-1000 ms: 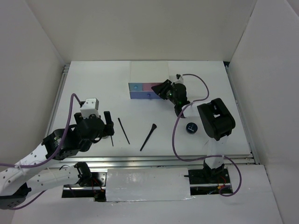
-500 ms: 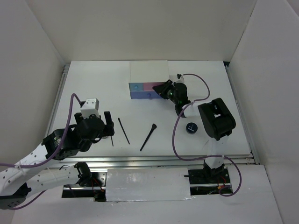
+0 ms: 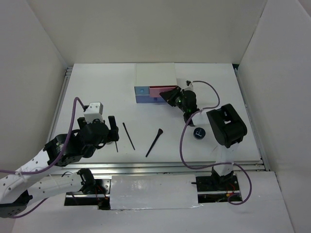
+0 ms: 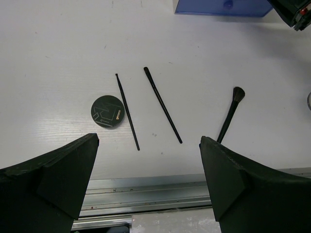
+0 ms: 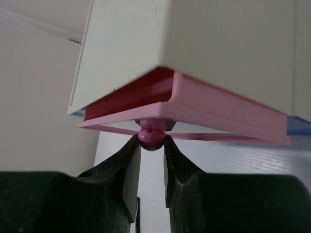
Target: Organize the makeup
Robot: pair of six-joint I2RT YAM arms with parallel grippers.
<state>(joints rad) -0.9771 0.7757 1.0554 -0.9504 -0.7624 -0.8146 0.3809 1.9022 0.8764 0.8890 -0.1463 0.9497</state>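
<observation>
Two arms are busy over the white counter (image 3: pixel 97 92). At the middle of the far edge sits a white box (image 3: pixel 155 75), and the right gripper (image 5: pixel 152 141) is up against its front. It is clenched on the small round knob (image 5: pixel 151 136) of the pink drawer (image 5: pixel 228 114), one finger pressing on each side. That drawer stands partly out of the box, and I can see a dark red inner wall but not what is inside. A blue drawer (image 3: pixel 142 90) sits next to it, on the side toward the left edge.

The left gripper (image 4: pixel 148 141) hangs over the near left part of the counter, jaws spread wide and grasping nothing. Most of the makeup lies loose on the counter below it, close to the near edge. A round black compact (image 4: pixel 108 111) is nearest the left edge, with a thin pencil (image 4: pixel 127 111) just beside its rim; whether they touch I cannot tell. A longer pencil (image 4: pixel 163 105) lies a little apart, slanted much the same way. The brush (image 4: pixel 229 115) lies farther toward the right edge, its flared end pointing to the far edge. A second compact (image 3: pixel 199 133) lies toward the near right corner, close by the right arm.
</observation>
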